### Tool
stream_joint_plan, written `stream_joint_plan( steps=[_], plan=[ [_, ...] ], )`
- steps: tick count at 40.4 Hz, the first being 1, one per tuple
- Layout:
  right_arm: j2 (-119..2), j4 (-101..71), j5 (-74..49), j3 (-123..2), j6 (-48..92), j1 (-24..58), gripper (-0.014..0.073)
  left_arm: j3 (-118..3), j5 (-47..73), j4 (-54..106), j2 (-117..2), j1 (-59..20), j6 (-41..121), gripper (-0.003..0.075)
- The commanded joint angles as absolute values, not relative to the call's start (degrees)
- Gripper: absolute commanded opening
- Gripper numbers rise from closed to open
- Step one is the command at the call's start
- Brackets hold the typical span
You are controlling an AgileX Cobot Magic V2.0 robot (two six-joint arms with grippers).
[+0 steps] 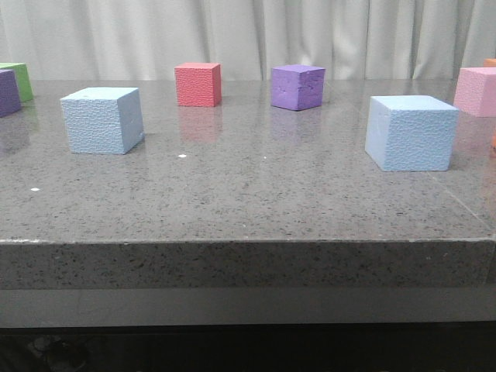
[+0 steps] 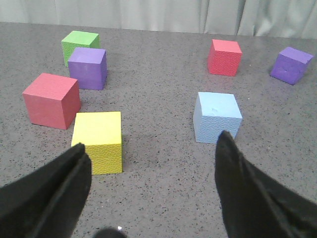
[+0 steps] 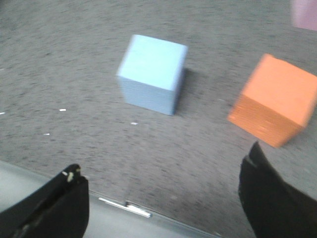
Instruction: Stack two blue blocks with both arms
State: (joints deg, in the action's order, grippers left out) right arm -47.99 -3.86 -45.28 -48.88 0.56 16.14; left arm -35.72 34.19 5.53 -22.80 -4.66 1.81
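Two pale blue blocks sit well apart on our grey speckled worktop [image 1: 248, 194]: the left blue block [image 1: 103, 119] stands toward the left edge and the right blue block [image 1: 411, 132] toward the right edge, both resting flat with nothing on top. Between them, nearer the far edge, we see a red cube [image 1: 198, 84] and then a purple cube [image 1: 297, 86]. Our left gripper [image 2: 151, 158] hangs with its jaws spread wide and holds nothing, one finger just in front of the left blue block, and our right gripper [image 3: 163, 178] is likewise spread and bare above the near edge, short of the right blue block.
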Motion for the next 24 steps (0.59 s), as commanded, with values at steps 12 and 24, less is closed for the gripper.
stream_joint_plan(
  steps=[12, 24],
  plan=[
    [-69.09, 7.2, -46.72, -67.46, -16.26, 19.64, 0.0621, -37.39, 29.3, 6.38, -23.7, -4.68, 1.12, 0.0514],
    [-78.24, 7.49, -45.18, -72.65, -19.23, 19.64, 0.0621, -37.39, 29.3, 6.38, -23.7, -4.68, 1.12, 0.0514]
  ],
)
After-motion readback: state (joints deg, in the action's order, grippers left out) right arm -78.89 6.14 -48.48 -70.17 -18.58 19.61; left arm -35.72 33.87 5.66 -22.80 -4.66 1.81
